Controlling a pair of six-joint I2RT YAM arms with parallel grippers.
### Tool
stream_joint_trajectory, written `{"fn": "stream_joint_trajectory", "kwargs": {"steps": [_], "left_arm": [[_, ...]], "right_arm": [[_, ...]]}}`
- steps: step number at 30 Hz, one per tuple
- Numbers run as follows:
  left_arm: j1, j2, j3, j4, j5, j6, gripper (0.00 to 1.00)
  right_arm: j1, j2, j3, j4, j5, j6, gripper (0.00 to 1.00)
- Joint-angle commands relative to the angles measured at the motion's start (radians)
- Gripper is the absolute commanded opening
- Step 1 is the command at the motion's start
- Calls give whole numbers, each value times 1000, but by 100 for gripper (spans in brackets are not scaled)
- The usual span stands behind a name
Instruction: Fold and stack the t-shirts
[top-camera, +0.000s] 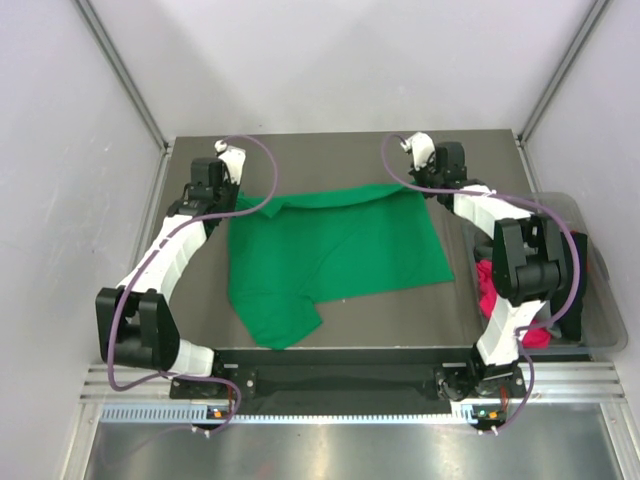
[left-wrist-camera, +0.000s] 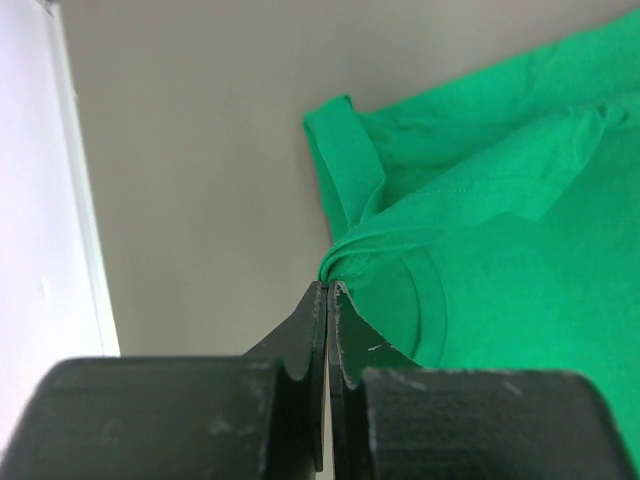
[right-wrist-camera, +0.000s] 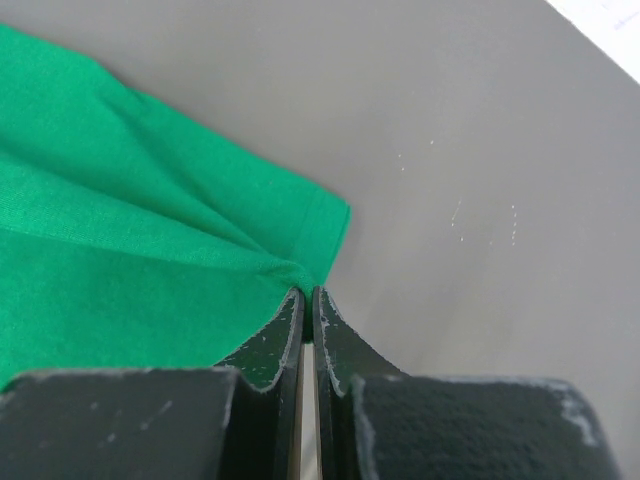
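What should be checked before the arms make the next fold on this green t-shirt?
1. Grip of left gripper on green t-shirt: ok, fabric pinched at the tips.
2. Grip of right gripper on a shirt corner: ok, shut on it.
3. Both grips on the shirt's far edge: ok.
4. Shirt lying flat: not ok, its far edge is lifted and folded over.
5. Layers caught in each grip: cannot tell.
6. Other magenta t-shirts in the clear bin, apart from the green one: ok.

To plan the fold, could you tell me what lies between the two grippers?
Only the green t-shirt, its far edge running from left gripper to right gripper; top view.
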Motion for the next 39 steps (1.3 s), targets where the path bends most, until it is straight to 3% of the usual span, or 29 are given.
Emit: {"fn": "stream_joint_trajectory", "kwargs": {"steps": [1,14,16,17,19,24,27,33,39], "left_arm": [[5,-56,-27,-23,29,-22,0],[6,-108,-165,-53,65,-30,0],[6,-120,-164,-82,65,-33,12],[11,-128,-159,-94,60,-36,18],[16,-156,-127,-138,37,-35,33],[17,-192,-47,-208,54,-30,49],[17,-170,-38,-175,75,-45,50],[17,-29,-73,-42,88,-68,44],[25,97,-63,15,105,-71,31]], "right_arm": [[-20,-37,-9,31,-9,-3,0],[-20,-106,-135,47,-25,-17,0],[-20,-123,-148,38,-14,-22,3],[-20,-137,-153,32,-8,-20,11],[-31,-216,-185,31,-14,3,15],[-34,-367,-251,32,-72,32,39],[-32,-387,-244,1,-97,52,45],[8,-275,-138,-106,-201,-5,43],[256,-175,-66,-173,-246,-202,39]]}}
